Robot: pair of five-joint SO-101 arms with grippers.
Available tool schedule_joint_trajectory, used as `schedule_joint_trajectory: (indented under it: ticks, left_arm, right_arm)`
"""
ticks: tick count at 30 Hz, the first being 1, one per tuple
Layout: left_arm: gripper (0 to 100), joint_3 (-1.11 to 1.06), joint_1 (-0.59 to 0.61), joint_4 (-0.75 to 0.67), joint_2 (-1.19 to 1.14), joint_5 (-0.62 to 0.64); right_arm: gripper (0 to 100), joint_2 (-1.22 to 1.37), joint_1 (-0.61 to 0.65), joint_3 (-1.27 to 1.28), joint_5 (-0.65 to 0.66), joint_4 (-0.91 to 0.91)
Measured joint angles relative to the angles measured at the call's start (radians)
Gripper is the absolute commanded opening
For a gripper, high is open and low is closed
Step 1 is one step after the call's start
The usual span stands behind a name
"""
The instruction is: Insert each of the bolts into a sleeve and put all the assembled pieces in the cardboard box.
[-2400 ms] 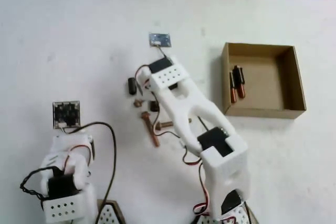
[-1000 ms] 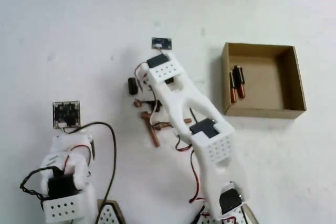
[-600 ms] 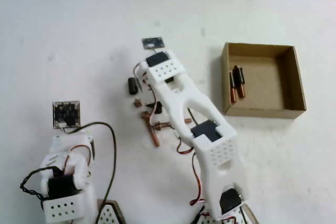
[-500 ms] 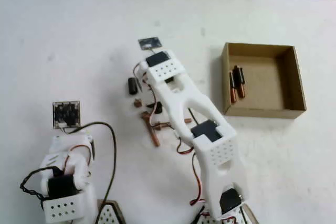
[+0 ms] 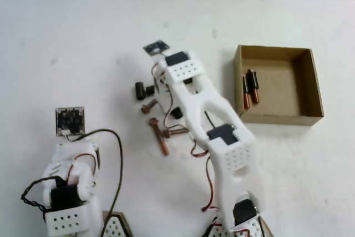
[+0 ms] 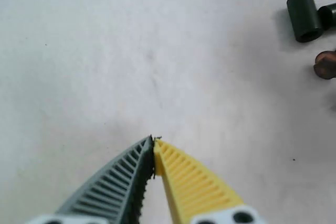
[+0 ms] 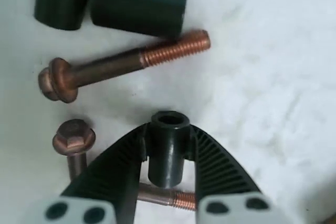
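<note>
- Done: two assembled pieces (image 5: 249,89) lie side by side inside the box (image 5: 274,119), close to its wall on the left-arm side.
- In hand: the right claw (image 7: 168,129) is clamped on a held sleeve (image 7: 168,156), which stands upright between its fingers with the bore facing up. This is outside the box, on the side facing the left arm.
- No bolt is in that sleeve yet, so I judge the step to be the pickup ahead of the third insertion.
- Left on the bench (image 5: 83,37): three bolts (image 5: 159,135) lie loose beside the box, farther from it than the right claw's arm.
- One long bolt (image 7: 121,66) lies flat just beyond the held sleeve. A second shows its head (image 7: 73,137) next to the claw, and a third passes under the sleeve (image 7: 163,196).
- Two loose sleeves (image 5: 145,90) lie on their sides, nearly at right angles, farther from the box than the bolts.
- The left claw (image 6: 153,144) has its tips together on nothing. It sits over bare bench, well apart from the box and away from the parts.
- By this count two pieces are finished and three are left. Each needs a bolt pushed into a sleeve and then a trip to the box.
</note>
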State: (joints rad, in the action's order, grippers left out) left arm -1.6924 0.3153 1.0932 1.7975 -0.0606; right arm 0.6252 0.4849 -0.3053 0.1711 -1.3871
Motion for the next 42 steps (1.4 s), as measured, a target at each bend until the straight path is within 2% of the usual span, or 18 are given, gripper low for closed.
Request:
schedule_joint_trajectory:
  ticks: [8,13,22,42]
  left_arm:
    - [2,0.000,0.000,0.000,0.000,0.000]
    - [2,0.000,0.000,0.000,0.000,0.000]
    - [2,0.000,0.000,0.000,0.000,0.000]
    - [2,0.000,0.000,0.000,0.000,0.000]
  right_arm:
    - [3.2,0.008,0.000,0.000,0.000,-0.002]
    - [14.0,0.008,0.002,0.000,0.000,-0.003]
    - [1.9,0.008,0.000,0.000,0.000,-0.003]
    - [1.8,-0.055,-0.003,0.000,0.000,-0.026]
